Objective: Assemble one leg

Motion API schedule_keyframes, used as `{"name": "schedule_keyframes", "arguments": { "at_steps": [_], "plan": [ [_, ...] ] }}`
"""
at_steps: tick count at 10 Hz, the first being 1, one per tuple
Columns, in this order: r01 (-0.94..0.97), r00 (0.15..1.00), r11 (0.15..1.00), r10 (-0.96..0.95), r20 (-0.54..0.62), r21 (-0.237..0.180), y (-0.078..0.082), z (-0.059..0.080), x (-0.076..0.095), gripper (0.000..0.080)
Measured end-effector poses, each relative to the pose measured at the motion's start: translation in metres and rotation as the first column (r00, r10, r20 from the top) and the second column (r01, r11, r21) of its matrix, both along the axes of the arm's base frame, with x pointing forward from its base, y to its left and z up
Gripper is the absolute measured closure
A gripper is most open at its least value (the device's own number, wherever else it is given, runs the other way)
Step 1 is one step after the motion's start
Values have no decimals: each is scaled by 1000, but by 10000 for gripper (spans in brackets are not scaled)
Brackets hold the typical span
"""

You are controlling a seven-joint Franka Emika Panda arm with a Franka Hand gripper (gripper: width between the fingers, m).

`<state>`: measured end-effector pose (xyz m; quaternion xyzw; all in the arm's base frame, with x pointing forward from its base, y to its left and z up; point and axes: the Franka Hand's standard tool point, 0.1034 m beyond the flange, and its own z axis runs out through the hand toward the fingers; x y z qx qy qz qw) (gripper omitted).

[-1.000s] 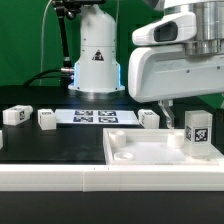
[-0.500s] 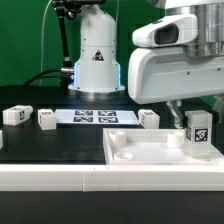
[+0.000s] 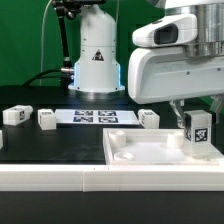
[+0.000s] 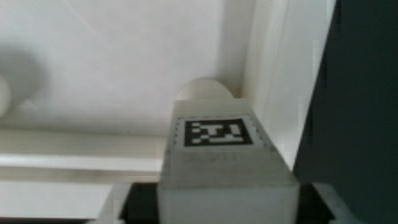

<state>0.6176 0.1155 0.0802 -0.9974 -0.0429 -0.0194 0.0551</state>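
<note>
My gripper (image 3: 194, 120) is shut on a leg (image 3: 198, 134), a small white post with a black-and-white tag facing the camera. It holds the leg upright over the right-hand corner of the wide white panel (image 3: 140, 152), close to the panel's surface. In the wrist view the leg (image 4: 219, 150) stands between my two dark fingers (image 4: 146, 203), its far end by the panel's raised rim (image 4: 267, 60). I cannot tell whether the leg's lower end touches the panel.
Three more tagged white legs lie on the black table: two at the exterior view's left (image 3: 14, 115) (image 3: 46, 118) and one near the middle (image 3: 149, 118). The marker board (image 3: 92, 116) lies between them, in front of the arm's base (image 3: 97, 55).
The held leg has stayed in the same place over the panel corner. The other parts have not moved.
</note>
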Motion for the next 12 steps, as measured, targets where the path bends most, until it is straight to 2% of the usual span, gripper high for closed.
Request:
{"name": "schedule_keyframes", "arguments": {
  "at_steps": [1, 4, 6, 8, 10, 12],
  "plan": [
    [193, 981, 981, -193, 1, 0, 1, 0, -1, 508],
    [507, 862, 862, -507, -15, -4, 1, -1, -1, 508],
    [736, 676, 676, -736, -27, -11, 1, -2, 0, 507],
    [857, 515, 515, -857, -31, -20, 2, -1, 0, 507],
    [874, 484, 485, -874, -41, -17, 1, -1, 0, 507],
    [836, 548, 549, -836, -34, -16, 2, -1, 0, 485]
  ]
}}
